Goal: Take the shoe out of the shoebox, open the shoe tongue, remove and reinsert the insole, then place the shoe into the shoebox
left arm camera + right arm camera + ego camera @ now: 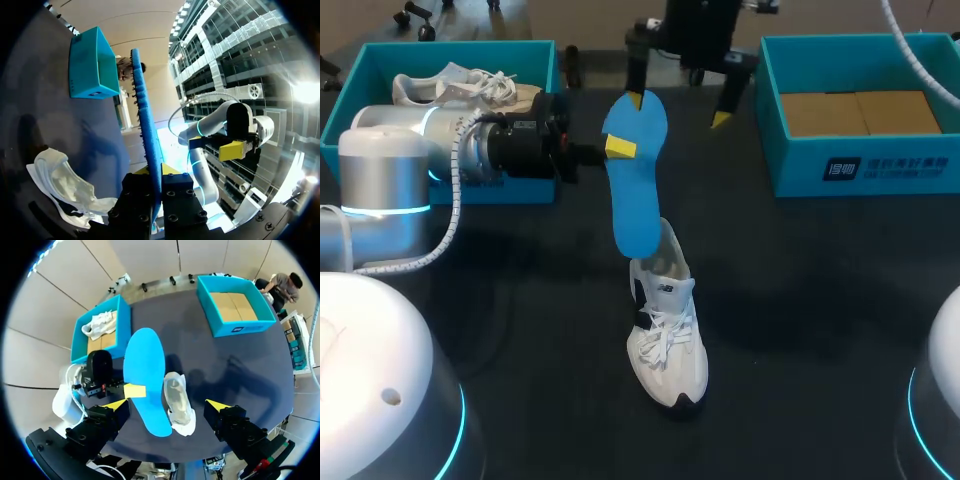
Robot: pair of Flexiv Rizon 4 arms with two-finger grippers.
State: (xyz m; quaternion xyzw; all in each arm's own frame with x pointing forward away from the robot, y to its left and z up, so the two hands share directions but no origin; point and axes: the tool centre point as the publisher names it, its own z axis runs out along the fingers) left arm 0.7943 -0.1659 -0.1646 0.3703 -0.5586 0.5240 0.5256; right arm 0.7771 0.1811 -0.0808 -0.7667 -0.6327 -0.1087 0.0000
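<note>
Blue insole (632,200) clamped edge-on between fingers of left gripper (618,148), held level high over dark table (800,300). Near end well above white shoe (668,340); no contact. Shoe standing on table between left shoebox (450,46), holding a second shoe (470,88), and right shoebox (880,170). Right gripper (678,110) spread wide, gripping nothing, by insole's far end.

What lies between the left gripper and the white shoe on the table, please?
The blue insole: the left gripper is shut on it, and it is held level, well above the white shoe. The left wrist view shows this; they do not touch.
</note>
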